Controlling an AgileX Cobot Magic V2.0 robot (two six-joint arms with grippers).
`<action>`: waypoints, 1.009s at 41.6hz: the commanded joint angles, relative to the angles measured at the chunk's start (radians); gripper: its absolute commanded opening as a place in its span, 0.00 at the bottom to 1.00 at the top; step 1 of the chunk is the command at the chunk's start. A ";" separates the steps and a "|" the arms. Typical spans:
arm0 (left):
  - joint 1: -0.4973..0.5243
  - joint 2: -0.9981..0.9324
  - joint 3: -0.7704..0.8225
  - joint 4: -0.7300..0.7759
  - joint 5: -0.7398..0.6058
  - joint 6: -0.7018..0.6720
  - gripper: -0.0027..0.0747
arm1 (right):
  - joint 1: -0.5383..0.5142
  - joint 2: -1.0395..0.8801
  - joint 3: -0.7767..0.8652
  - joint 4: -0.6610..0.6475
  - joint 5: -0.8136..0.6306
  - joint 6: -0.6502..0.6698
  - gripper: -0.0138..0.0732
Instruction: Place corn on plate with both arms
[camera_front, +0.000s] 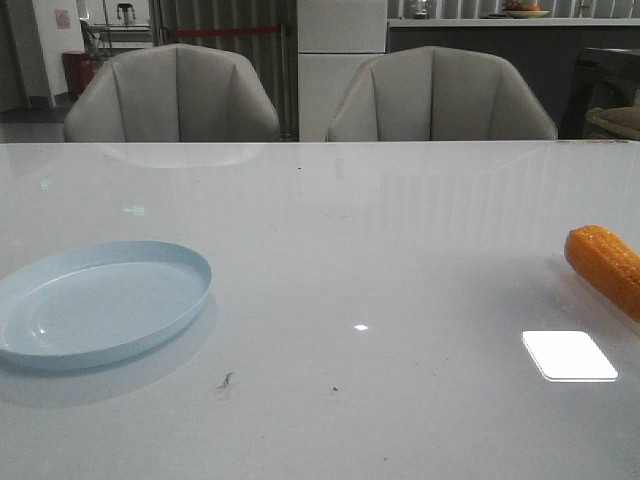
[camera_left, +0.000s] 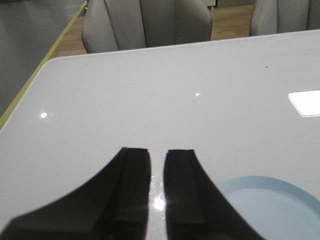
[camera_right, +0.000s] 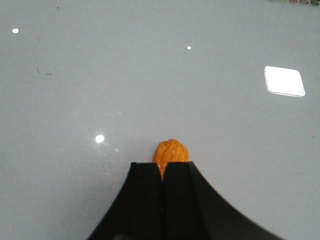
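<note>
a: where is the orange-yellow, bumpy-kerneled corn cob (camera_front: 607, 268) seen?

b: in the front view it is found lying on the glossy white table (camera_front: 400, 250) at the far right edge of the picture, partly cut off by the frame. the round, shallow pale blue plate (camera_front: 150, 262) is noted at the left side of the table, well apart from the cob. nothing is seen on the plate.

a: state of the right black gripper (camera_right: 163, 172)?

b: its fingers are pressed nearly together. the cob's blunt tip is seen poking out just beyond them; whether it is touched cannot be told.

a: and the left black gripper (camera_left: 157, 159)?

b: a narrow gap is seen between its fingers, nothing held. the plate's rim is seen just beside one finger (camera_left: 182, 190).

a: background?

b: two grey padded chairs (camera_front: 175, 95) are recorded behind the table.
</note>
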 joint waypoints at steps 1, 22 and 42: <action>-0.003 -0.011 -0.034 -0.011 -0.069 0.000 0.54 | -0.008 0.000 -0.034 0.002 -0.046 0.000 0.44; -0.003 -0.011 -0.026 -0.104 -0.017 0.000 0.69 | -0.008 0.011 -0.034 0.002 -0.036 0.000 0.80; -0.003 0.222 -0.214 -0.166 0.377 0.000 0.69 | -0.008 0.011 -0.034 0.010 -0.024 0.000 0.80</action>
